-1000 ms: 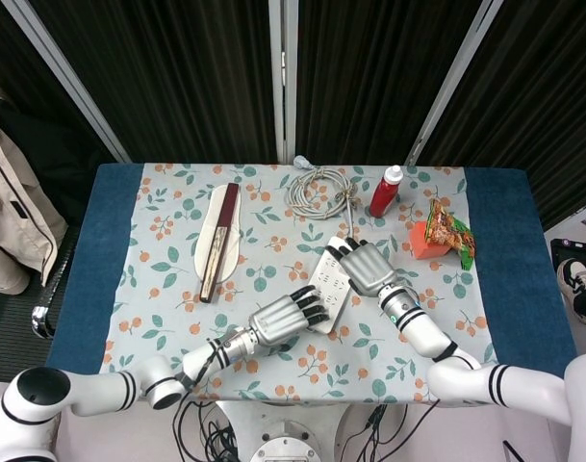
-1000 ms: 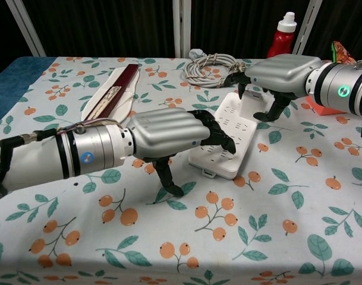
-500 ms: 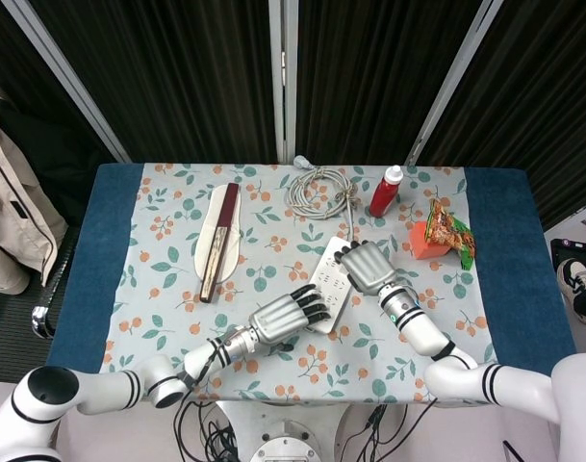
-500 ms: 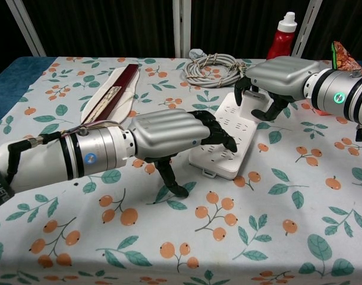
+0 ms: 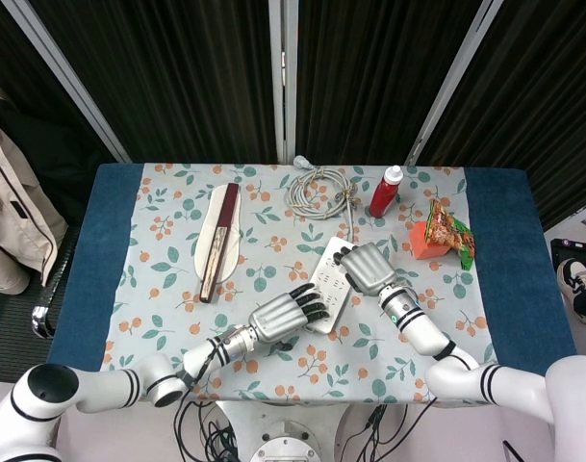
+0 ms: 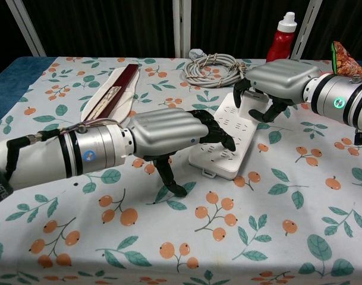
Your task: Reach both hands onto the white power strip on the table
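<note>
The left hand's fingers rest on the unlabelled white power strip; the right hand's fingers close around the white adapter plugged into it.

On the bench there are one white power strip with a white adapter plugged into it, one coiled grey cable, one red squeeze bottle, one folding fan, one orange box, one snack bag and two robot hands, left and right.
</note>
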`<state>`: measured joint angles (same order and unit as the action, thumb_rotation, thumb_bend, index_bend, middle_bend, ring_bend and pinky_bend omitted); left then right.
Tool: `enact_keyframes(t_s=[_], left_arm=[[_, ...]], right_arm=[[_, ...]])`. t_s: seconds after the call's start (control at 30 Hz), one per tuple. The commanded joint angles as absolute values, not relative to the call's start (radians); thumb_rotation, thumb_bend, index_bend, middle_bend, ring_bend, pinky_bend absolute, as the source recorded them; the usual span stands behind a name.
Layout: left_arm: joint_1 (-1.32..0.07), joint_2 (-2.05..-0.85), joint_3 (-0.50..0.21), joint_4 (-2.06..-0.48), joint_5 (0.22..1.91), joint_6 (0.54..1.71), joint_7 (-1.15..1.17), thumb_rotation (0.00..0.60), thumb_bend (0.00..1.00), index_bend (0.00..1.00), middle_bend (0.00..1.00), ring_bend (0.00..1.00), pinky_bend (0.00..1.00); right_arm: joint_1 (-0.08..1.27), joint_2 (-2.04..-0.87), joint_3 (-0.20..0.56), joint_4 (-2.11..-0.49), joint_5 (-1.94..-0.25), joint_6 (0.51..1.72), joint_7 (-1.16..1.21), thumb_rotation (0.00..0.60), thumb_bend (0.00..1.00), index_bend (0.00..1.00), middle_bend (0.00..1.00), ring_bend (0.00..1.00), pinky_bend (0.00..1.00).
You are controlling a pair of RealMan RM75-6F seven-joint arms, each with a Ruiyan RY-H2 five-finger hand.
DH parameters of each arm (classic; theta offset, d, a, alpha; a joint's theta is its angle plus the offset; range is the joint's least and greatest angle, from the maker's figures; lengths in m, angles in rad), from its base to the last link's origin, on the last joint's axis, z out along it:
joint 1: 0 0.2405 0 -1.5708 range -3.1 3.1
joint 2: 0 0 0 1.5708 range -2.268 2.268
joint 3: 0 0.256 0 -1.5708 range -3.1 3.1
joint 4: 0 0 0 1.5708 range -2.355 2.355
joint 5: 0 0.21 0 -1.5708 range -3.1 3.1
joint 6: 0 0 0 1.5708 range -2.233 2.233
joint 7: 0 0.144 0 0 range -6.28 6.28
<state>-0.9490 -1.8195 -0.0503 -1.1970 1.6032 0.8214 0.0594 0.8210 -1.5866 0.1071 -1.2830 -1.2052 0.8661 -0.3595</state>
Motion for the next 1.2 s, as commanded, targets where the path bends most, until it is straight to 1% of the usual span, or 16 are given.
enact_keyframes(t_s=[0.03,0.23,0.4,0.6,0.97,1.2], left_arm=[[-0.951,-1.818,-0.049,-1.197,1.597,0.817,0.057,0.600,0.08,0.17,0.18,0.08,0.06],[-0.956,-1.813,-0.048,-1.199,1.581,0.809,0.049,0.600,0.08,0.17,0.18,0.08,0.06],[-0.960,-1.811,-0.047,-1.202,1.570,0.801,0.051,0.600,0.08,0.17,0.18,0.08,0.06],[-0.963,-1.807,-0.047,-1.211,1.559,0.797,0.063,0.600,0.08,0.17,0.18,0.08,0.06],[-0.970,-1.809,-0.050,-1.212,1.533,0.783,0.078,0.600,0.08,0.17,0.18,0.08,0.06],[-0.971,-1.800,-0.052,-1.225,1.527,0.787,0.091,0.600,0.08,0.17,0.18,0.08,0.06]], right_arm=[[0.810,-1.591,0.098,-1.256,-1.255,0.881,-0.299,0.600,0.63,0.84,0.65,0.58,0.66],[0.797,-1.588,0.077,-1.230,-1.331,0.905,-0.221,0.600,0.63,0.88,0.67,0.59,0.68],[0.779,-1.593,0.068,-1.208,-1.382,0.943,-0.152,0.600,0.64,0.90,0.68,0.60,0.69],[0.760,-1.594,0.067,-1.191,-1.418,0.982,-0.095,0.600,0.64,0.90,0.69,0.61,0.69],[0.743,-1.595,0.063,-1.168,-1.454,1.005,-0.061,0.600,0.65,0.90,0.69,0.61,0.69],[0.737,-1.588,0.078,-1.175,-1.471,1.035,-0.039,0.600,0.64,0.90,0.69,0.61,0.69]])
